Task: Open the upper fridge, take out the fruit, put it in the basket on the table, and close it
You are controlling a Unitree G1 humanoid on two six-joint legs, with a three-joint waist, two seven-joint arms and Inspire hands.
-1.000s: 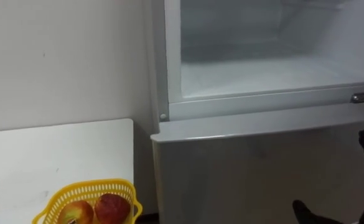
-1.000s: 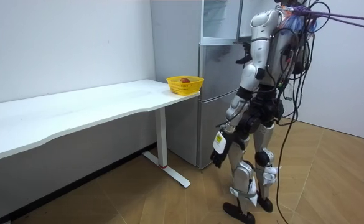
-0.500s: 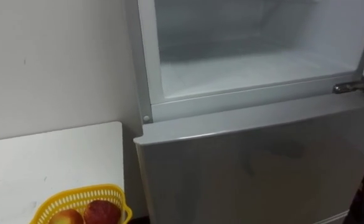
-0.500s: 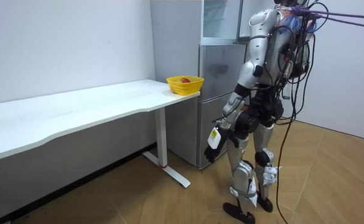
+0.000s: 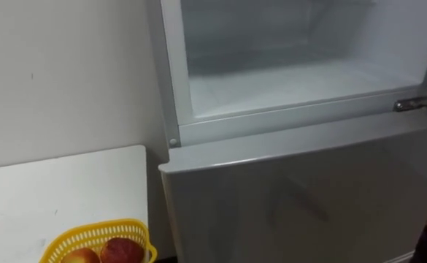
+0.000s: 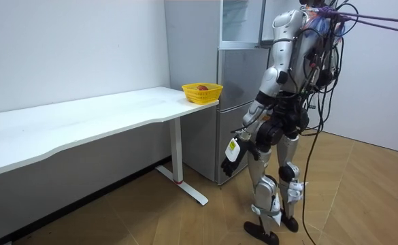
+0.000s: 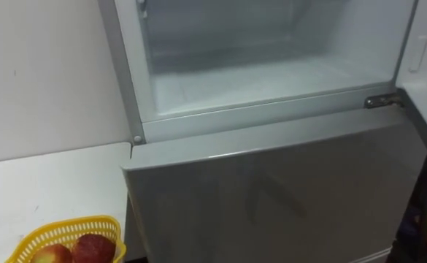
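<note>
The fridge's upper compartment (image 5: 293, 80) stands open straight ahead of me, and its white shelf floor looks bare. Its door (image 7: 426, 51) is swung out to the right. The grey lower door (image 5: 293, 197) is closed. In the room view I stand facing the fridge (image 6: 236, 75). My left hand (image 6: 228, 163) hangs low in front of my thigh, fingers relaxed and holding nothing. A dark part of my right hand (image 6: 243, 132) pokes out ahead of my hip, mostly hidden behind my left forearm.
A yellow basket (image 5: 89, 235) with red apples (image 5: 122, 250) sits on the white table's (image 5: 60, 190) corner, left of the fridge. A metal hinge (image 5: 410, 104) juts out at the compartment's right edge. A pale wall runs behind the table.
My right hand has dropped out of the eye view from the lower right. The eye view has swung a little to the right. My left hand has swung slightly forward.
</note>
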